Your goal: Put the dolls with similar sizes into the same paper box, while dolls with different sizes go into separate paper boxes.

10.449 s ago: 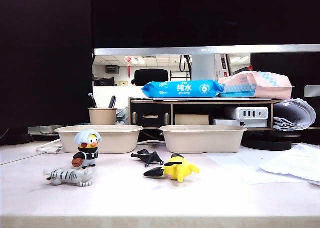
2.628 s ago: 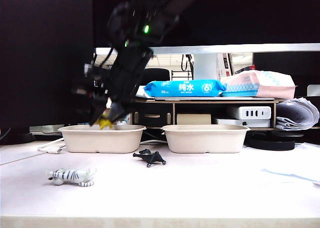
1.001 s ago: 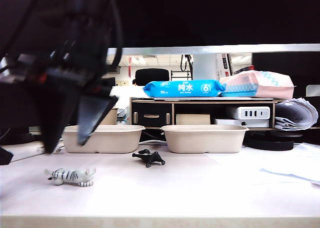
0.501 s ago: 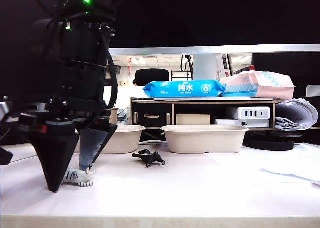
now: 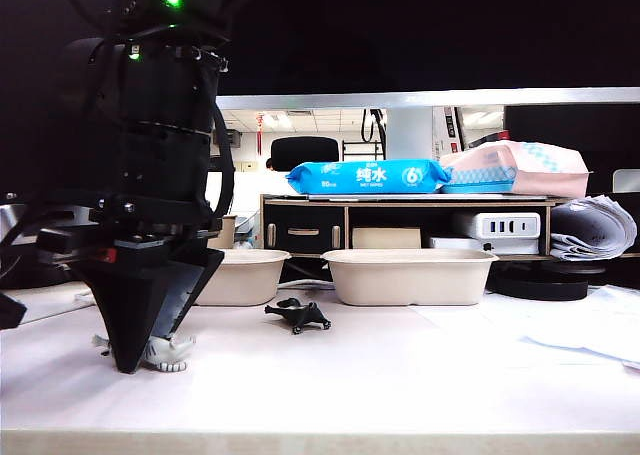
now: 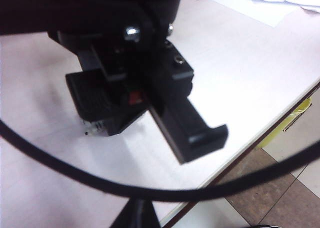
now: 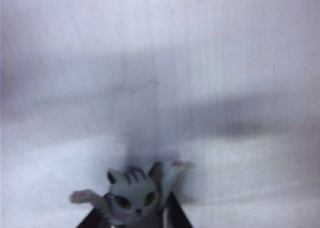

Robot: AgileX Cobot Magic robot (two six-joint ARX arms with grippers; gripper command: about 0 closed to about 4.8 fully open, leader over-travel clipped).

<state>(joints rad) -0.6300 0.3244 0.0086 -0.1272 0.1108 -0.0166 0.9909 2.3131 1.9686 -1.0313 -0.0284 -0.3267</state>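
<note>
Both right gripper (image 7: 135, 220) fingers around striped tiger (image 7: 131, 195); left gripper partly seen

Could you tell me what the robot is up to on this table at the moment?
It is sorting toy figures into two paper trays. The right gripper has reached across to the left side of the table and stands over the striped tiger, its fingers either side of it. A small black figure lies in front of the left tray and right tray. The left gripper is partly in view.
</note>
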